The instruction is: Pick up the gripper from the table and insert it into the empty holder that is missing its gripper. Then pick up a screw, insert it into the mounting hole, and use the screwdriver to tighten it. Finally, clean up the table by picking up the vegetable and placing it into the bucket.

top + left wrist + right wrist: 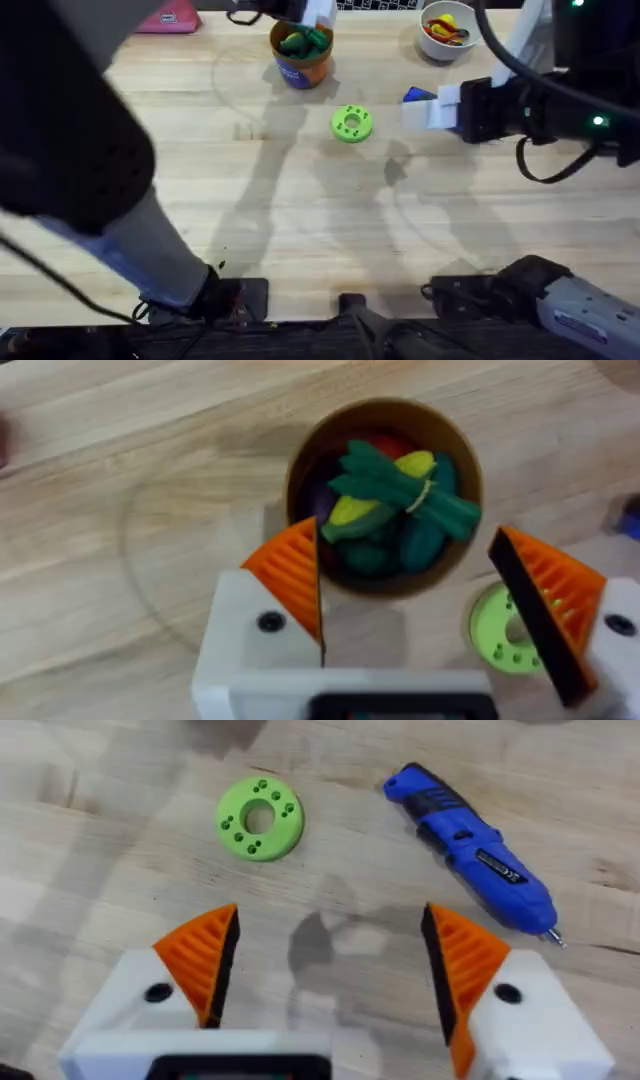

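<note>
Left gripper (420, 600) spread wide, empty, above bucket (301, 52) holding vegetable (400, 490), right gripper (330, 965) wide, empty, holder (351, 123) mid-table, screwdriver (470, 845) beside it, bare wood around.

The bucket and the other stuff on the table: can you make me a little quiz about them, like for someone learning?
1. True or false: the bucket has toy vegetables inside it.
2. Which arm's tool hangs open over the bucket? A) left B) right
3. Fill in the missing word: in the right wrist view, the lime green holder and the blue ______ lie apart on the table.

Key
1. True. Green and yellow toy pieces fill it.
2. A. The left tool is open above the bucket; the right tool is open over bare wood.
3. Screwdriver.
</note>
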You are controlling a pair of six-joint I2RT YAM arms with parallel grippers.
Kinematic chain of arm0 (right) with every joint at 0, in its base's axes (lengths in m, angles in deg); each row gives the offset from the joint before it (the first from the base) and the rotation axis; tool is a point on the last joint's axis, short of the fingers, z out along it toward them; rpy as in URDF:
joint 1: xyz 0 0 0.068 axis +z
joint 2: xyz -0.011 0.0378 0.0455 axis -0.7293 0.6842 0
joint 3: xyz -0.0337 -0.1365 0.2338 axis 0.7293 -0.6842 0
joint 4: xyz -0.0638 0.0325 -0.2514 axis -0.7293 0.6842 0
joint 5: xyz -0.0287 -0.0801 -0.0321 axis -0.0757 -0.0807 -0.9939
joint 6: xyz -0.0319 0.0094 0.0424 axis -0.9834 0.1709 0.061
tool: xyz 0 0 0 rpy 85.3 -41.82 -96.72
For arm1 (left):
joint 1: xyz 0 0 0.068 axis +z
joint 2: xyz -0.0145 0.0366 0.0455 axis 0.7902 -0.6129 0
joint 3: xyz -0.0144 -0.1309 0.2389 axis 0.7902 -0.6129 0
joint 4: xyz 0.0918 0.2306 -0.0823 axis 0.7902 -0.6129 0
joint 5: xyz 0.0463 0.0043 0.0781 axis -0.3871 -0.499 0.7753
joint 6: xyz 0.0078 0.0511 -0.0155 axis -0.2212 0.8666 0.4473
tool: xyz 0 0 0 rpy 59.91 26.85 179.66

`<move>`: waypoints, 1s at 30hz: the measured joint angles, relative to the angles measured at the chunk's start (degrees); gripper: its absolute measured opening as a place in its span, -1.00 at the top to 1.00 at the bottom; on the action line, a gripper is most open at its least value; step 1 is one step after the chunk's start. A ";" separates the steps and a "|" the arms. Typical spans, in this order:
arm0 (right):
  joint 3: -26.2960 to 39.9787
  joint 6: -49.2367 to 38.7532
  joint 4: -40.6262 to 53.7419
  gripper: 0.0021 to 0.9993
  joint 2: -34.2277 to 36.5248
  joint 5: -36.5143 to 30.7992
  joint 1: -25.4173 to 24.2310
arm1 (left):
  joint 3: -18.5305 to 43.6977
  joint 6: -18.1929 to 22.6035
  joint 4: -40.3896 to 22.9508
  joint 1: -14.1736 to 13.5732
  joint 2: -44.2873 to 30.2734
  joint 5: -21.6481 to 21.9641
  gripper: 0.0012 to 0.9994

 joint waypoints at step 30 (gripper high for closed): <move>-0.01 0.00 0.02 -0.99 0.00 0.01 0.02 | -34.84 -2.62 -16.54 0.28 47.92 5.48 -0.98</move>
